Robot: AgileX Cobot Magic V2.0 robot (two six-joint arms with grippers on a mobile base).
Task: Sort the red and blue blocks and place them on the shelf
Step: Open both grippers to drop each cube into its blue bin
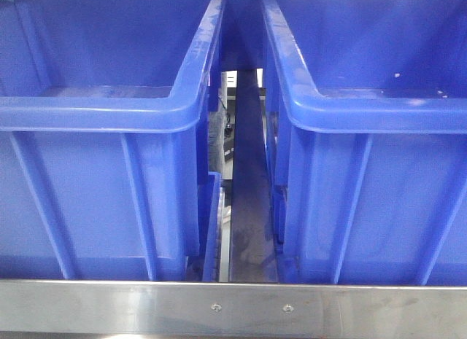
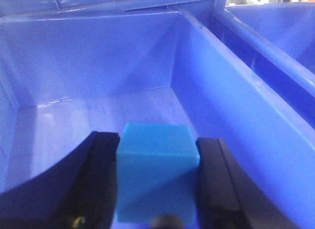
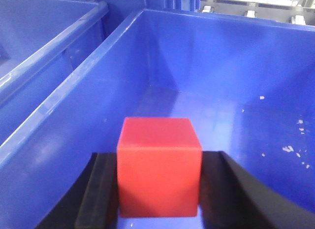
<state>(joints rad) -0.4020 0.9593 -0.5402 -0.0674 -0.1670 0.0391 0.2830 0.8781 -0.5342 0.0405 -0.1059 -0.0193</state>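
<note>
In the left wrist view my left gripper (image 2: 157, 175) is shut on the blue block (image 2: 156, 162), held inside the left blue crate (image 2: 98, 66) above its floor. In the right wrist view my right gripper (image 3: 158, 182) is shut on the red block (image 3: 158, 162), held inside the right blue crate (image 3: 221, 56) above its floor. The front view shows the shelf's steel front rail (image 1: 233, 308) with two small screws, and the two crates standing on it. Neither gripper nor block shows clearly in the front view.
The left crate (image 1: 102, 120) and right crate (image 1: 372, 120) stand side by side on the shelf with a narrow gap (image 1: 244, 193) between them. The neighbouring crate's rim shows at the edge of each wrist view. White specks lie on the right crate's floor (image 3: 290, 149).
</note>
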